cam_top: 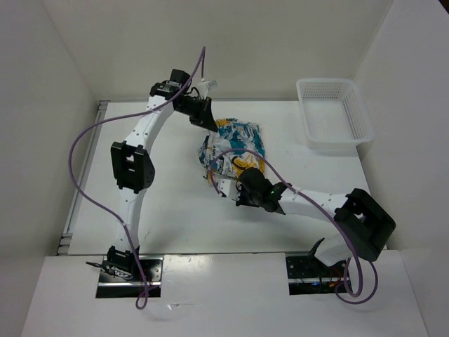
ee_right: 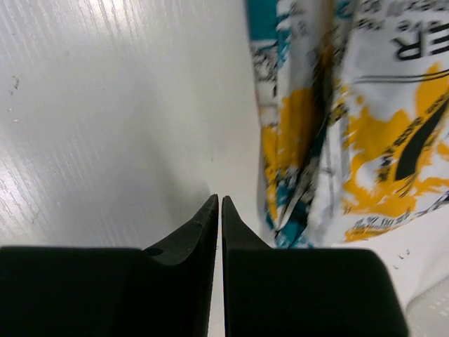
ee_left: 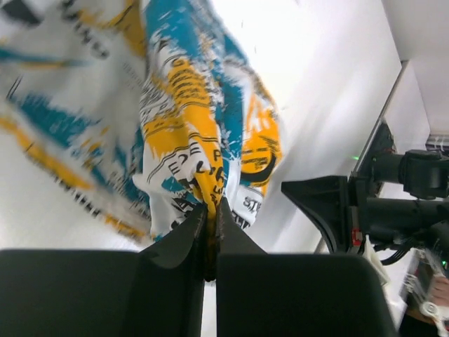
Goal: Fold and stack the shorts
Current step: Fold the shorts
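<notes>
The shorts (cam_top: 237, 146), white cloth with yellow-orange and teal patches and dark lettering, lie bunched near the middle of the table. My left gripper (cam_top: 208, 119) is at their far left edge. In the left wrist view it (ee_left: 212, 208) is shut on a yellow fold of the shorts (ee_left: 189, 133), which hang from it. My right gripper (cam_top: 223, 188) is just off the near edge of the shorts, right of its middle. In the right wrist view it (ee_right: 219, 202) is shut with nothing between its jaws, and the shorts (ee_right: 351, 133) lie just to its right.
A white plastic mesh basket (cam_top: 334, 112) stands at the back right of the white table (cam_top: 140, 203). White walls close the table in at the back and sides. The right arm's black wrist (ee_left: 393, 200) shows in the left wrist view.
</notes>
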`<state>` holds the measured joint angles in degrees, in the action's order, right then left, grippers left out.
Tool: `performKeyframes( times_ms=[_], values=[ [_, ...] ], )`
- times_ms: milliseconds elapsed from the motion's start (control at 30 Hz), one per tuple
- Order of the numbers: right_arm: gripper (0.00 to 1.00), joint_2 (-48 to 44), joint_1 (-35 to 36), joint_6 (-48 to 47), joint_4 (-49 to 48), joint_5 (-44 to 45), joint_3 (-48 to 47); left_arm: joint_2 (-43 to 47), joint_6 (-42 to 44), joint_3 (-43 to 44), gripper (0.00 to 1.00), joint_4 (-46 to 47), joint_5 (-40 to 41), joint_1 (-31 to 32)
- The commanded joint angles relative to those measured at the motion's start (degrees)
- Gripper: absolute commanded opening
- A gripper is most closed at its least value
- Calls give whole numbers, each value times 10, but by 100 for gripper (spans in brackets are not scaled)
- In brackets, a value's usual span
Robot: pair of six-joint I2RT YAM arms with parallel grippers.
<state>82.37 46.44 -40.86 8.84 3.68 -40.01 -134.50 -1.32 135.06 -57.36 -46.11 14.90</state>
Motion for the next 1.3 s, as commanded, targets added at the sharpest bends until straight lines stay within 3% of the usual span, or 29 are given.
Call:
performKeyframes(
  times_ms=[0, 233, 300, 533, 800, 933, 1000, 1100, 1167, 1267],
  values=[
    [8, 5, -3, -13, -35, -1, -2, -2, 13, 44, 7, 0, -30, 7],
    [8, 10, -8, -1, -3, -1, -28, -99, 13, 85, 21, 30, 88, 1],
    [13, 4, -15, 9, 15, 4, -50, -121, 13, 85, 29, 37, 134, 1],
    [26, -8, -51, 68, 71, -27, -132, -135, 13, 85, 35, 69, 246, -24],
    [31, 18, -62, 68, 20, -27, -105, -135, 13, 90, 40, 81, 262, -24],
    [41, 33, -87, 62, -22, -27, -78, -135, 13, 90, 53, 81, 262, -24],
    [41, 33, -87, 55, -36, -27, -72, -135, 13, 90, 72, 81, 262, -24],
    [41, 33, -102, 67, -30, -32, -108, -94, 13, 79, 100, 67, 256, -24],
    [41, 28, -141, 111, -3, -55, -173, -17, 13, 25, 100, 73, 247, -24],
    [44, 49, -201, 170, 44, -152, -280, 128, 13, -105, 100, 179, 241, -24]
  ],
)
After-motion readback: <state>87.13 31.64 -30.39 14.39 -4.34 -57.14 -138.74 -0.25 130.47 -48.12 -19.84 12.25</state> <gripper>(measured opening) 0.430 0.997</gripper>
